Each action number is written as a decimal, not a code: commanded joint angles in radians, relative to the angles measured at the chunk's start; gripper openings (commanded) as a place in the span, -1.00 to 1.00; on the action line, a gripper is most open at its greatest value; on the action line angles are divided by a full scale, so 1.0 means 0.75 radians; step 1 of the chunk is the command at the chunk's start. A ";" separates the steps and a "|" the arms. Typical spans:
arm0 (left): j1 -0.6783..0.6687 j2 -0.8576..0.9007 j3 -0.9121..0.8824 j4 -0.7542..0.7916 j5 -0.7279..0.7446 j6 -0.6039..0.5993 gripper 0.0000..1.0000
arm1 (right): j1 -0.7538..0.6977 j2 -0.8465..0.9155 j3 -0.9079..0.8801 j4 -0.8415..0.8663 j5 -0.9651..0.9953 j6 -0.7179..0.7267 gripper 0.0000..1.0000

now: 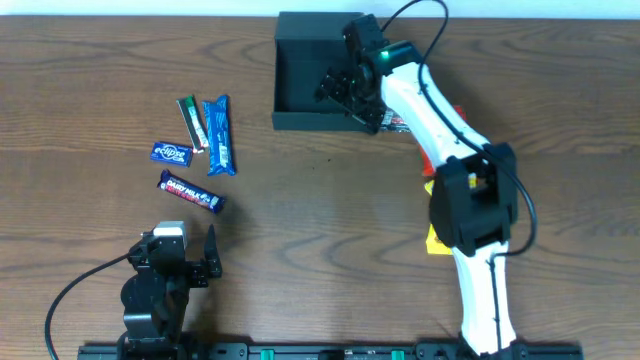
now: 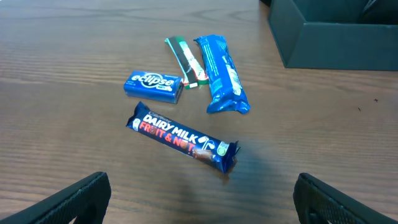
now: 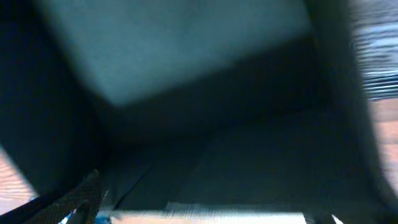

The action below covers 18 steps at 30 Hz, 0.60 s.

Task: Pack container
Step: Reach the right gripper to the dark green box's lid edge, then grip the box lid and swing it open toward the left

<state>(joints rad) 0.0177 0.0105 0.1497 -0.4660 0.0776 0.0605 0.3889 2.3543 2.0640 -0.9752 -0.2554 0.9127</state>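
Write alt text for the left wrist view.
Four snack packets lie on a brown wooden table: a dark blue Dairy Milk bar nearest, then a small blue Eclipse box, a slim green-and-white packet and a blue crinkled wrapper. The dark green-grey matte container sits top right; the open left claw frames the bottom edge.

The right arm is made of smooth white links broken by chunky black joint housings, with a small green light near its wrist and a thin black cable looping beside it. The left arm is black all over, topped by a pale grey block and trailing a second black cable. The left gripper has dark, matte fingers.
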 commanded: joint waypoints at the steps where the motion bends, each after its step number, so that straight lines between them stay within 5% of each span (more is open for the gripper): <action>1: 0.005 -0.008 -0.024 -0.001 -0.010 0.019 0.91 | -0.012 0.042 0.041 0.044 -0.053 0.029 0.98; 6: 0.005 -0.008 -0.024 -0.001 -0.010 0.019 0.91 | -0.013 0.044 0.041 0.111 -0.053 0.008 0.96; 8: 0.005 -0.008 -0.024 -0.001 -0.010 0.019 0.91 | -0.013 0.044 0.040 0.108 -0.053 0.008 0.29; 11: 0.005 -0.008 -0.024 -0.001 -0.010 0.019 0.91 | -0.007 0.044 0.040 0.118 -0.053 0.010 -0.44; 18: 0.005 -0.008 -0.024 -0.001 -0.010 0.019 0.91 | 0.016 0.044 0.040 0.096 -0.054 0.120 -0.74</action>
<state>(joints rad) 0.0177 0.0105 0.1497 -0.4660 0.0776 0.0605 0.3801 2.3802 2.0815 -0.8875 -0.2993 0.9939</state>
